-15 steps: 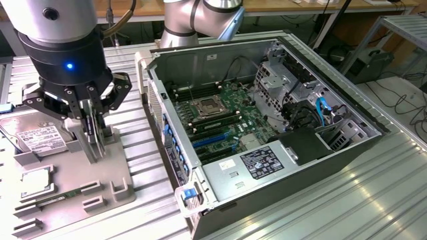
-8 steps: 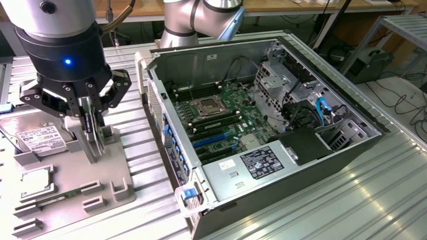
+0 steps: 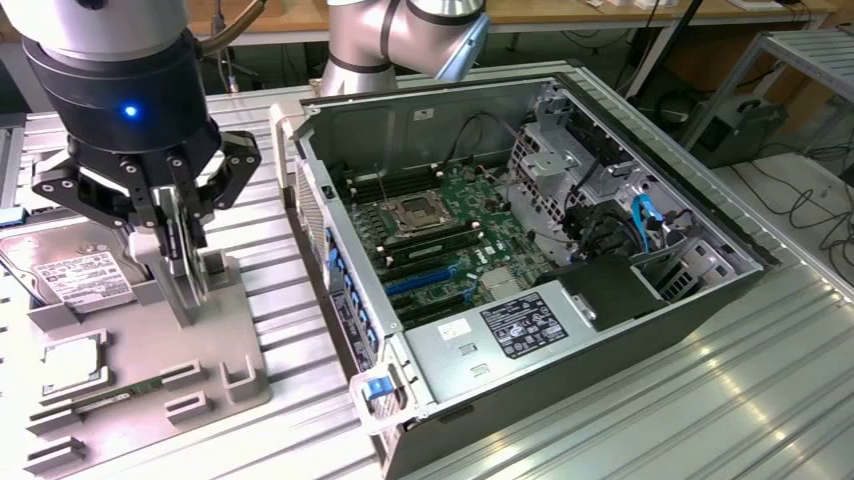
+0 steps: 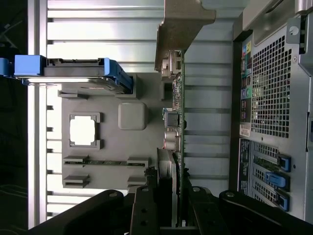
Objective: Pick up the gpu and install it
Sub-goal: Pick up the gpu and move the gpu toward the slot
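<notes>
Both my fingers point(image 4: 144, 210) pinch the gpu point(image 4: 178, 112) edge-on, the gripper point(image 3: 180, 230) clamped on it from either side. Card stands upright over the grey fixture tray point(image 3: 234, 330) — silver bracket point(image 4: 183, 24) at its far end — beside the open PC case point(image 3: 304, 190).

One robot arm point(image 3: 400, 40), one gripper point(image 3: 180, 230), one gpu point(image 4: 178, 112), one open computer case point(image 3: 574, 395) with one motherboard point(image 3: 461, 225) and one processor socket point(image 3: 407, 212), one grey holder tray point(image 3: 227, 340), one hard drive point(image 3: 74, 270), one square processor chip point(image 3: 67, 360), one memory stick point(image 3: 118, 400), one table point(image 3: 747, 400); three blue slot latches point(image 4: 278, 180) on the case's rear
</notes>
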